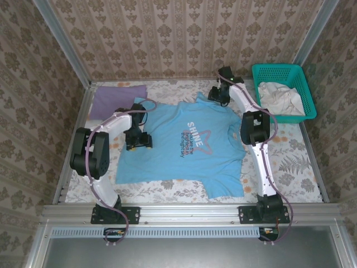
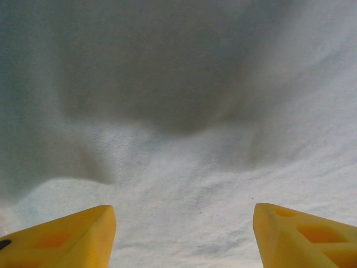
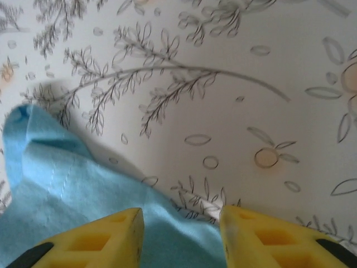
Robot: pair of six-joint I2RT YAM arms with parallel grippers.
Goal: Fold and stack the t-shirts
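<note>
The sky-blue t-shirt [image 1: 184,145] with the white "SHINE" star print lies spread flat in the middle of the table. A plain lavender t-shirt [image 1: 118,99] rests folded at the back left. My left gripper [image 1: 139,139] hovers low over the blue shirt's left edge; in the left wrist view it [image 2: 184,234] stands open, its fingers wide apart close above pale cloth [image 2: 178,139]. My right gripper [image 1: 217,94] is down at the far sleeve. In the right wrist view its [image 3: 181,234] fingers stand apart, astride the edge of the blue cloth [image 3: 72,190], which bulges up between them.
A teal mesh basket [image 1: 305,95] holding crumpled white cloth [image 1: 279,97] stands at the back right. The table wears a floral cover [image 3: 223,84]. Metal frame rails and wallpapered walls bound the table on three sides.
</note>
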